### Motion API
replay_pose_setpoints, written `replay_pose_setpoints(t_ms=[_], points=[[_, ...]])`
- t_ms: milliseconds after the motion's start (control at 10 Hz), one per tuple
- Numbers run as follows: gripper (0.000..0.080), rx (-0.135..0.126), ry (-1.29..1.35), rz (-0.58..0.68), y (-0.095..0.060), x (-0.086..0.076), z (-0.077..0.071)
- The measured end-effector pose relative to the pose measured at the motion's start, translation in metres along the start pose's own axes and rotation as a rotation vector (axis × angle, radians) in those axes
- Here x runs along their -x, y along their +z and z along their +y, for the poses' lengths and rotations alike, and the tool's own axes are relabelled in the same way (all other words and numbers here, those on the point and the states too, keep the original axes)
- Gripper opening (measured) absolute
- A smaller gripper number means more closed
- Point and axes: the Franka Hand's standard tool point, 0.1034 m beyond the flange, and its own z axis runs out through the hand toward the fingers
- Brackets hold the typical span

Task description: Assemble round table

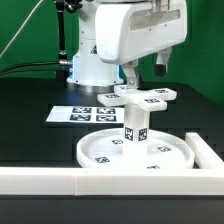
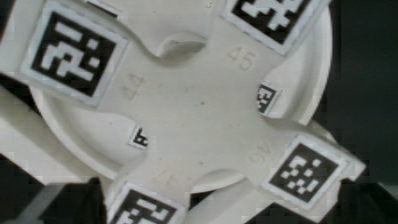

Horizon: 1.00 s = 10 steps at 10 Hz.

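In the exterior view the large rimmed round disc (image 1: pixel 112 152) lies flat on the black table. The short cylindrical post (image 1: pixel 135 126) stands upright at its middle. The flat cross-shaped foot piece (image 1: pixel 147 97) rests on top of the post. My gripper (image 1: pixel 131 80) hangs just above the foot piece's rear arm, open, with nothing held. In the wrist view the foot piece (image 2: pixel 178 105) fills the picture, its tagged arms spreading outward, with the disc's pale surface (image 2: pixel 45 140) beneath it. My fingertips show at the bottom corners there.
The marker board (image 1: pixel 78 113) lies flat behind the disc at the exterior view's left. A long white border wall (image 1: pixel 60 181) runs along the front, and another stretch (image 1: pixel 207 150) stands at the exterior view's right. The arm's white base (image 1: pixel 92 60) stands behind.
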Motion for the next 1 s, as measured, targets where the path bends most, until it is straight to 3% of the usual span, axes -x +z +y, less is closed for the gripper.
replay_pose_setpoints(t_ms=[400,1000], points=[[0.0648,0.028,-0.129,-0.006,0.007,0.000,-0.001],[0.0648,0.022,-0.129,-0.014,0.014,0.014,0.009]])
